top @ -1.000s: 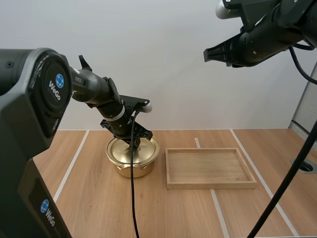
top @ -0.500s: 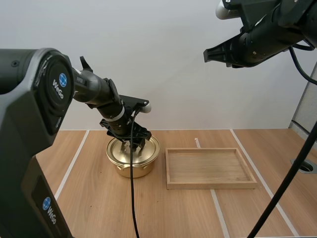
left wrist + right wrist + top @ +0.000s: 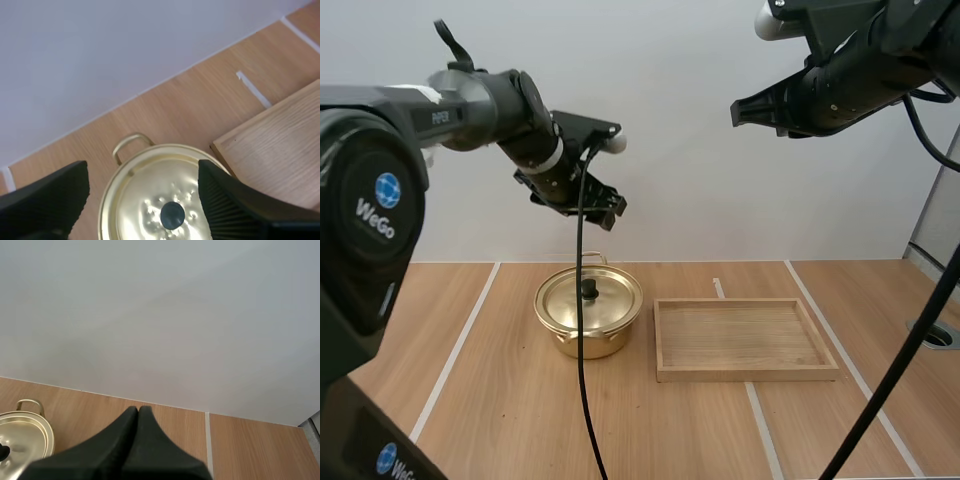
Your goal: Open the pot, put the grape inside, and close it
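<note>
Left pincer (image 3: 611,213): fingers wide apart, ribbed faces turned to each other, nothing between them. It hangs high above the pot, pointing down at it.
Right pincer (image 3: 138,412): fingers pressed together into one dark wedge, empty. I hold it high, well apart from the pot.
Pot (image 3: 588,330): gold-coloured metal, upright on the table (image 3: 500,400), just beside the left end of the wooden tray (image 3: 745,372).
Lid (image 3: 605,300): seated flat on the pot, closed.
Knob (image 3: 172,215): small, black, at the lid's centre, in line with the gap between my left fingers.
Side handle (image 3: 131,142): a thin loop at the pot's far rim.
Handling, as I judge it: thin stiff metal, probably light. The polished surface looks slippery, so the rim and dome are poor holds.
Where to take hold: the knob, pinched squarely from both sides and lifted straight up so the lid does not tilt or scrape.
Task state: the pot is closed again, the job is done.
</note>
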{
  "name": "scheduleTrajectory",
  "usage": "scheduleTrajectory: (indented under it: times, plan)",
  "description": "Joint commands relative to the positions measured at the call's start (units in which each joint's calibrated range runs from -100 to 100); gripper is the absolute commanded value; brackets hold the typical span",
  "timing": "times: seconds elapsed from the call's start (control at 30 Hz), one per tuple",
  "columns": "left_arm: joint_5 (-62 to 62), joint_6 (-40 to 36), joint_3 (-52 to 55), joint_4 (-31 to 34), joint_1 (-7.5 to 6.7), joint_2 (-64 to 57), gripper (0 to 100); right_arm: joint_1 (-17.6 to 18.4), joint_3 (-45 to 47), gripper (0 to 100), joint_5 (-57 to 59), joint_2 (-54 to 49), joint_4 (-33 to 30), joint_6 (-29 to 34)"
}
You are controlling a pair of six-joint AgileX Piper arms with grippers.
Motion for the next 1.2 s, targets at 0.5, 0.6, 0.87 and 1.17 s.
scheduleTrajectory:
  times: [0.5,0.6,0.87,1.17]
  plan:
    - [1.18,-3.77,-10.27,2.67,-0.03,-18.24,8,-0.23,-0.01,0,0.22,-0.69,0.31,0.03]
    - [0.11,-3.77,-10.27,3.97,-0.03,-20.30,0,-0.23,-0.01,0,0.22,-0.69,0.55,0.03]
    - [0.82,-3.89,-10.27,4.02,-0.03,-27.04,0,-0.23,-0.01,0,-0.35,-0.69,1.55,0.03]
    - [4.61,-9.11,-9.64,4.52,-0.03,-34.61,0,-0.23,-0.01,0,-0.19,-0.69,13.89,0.03]
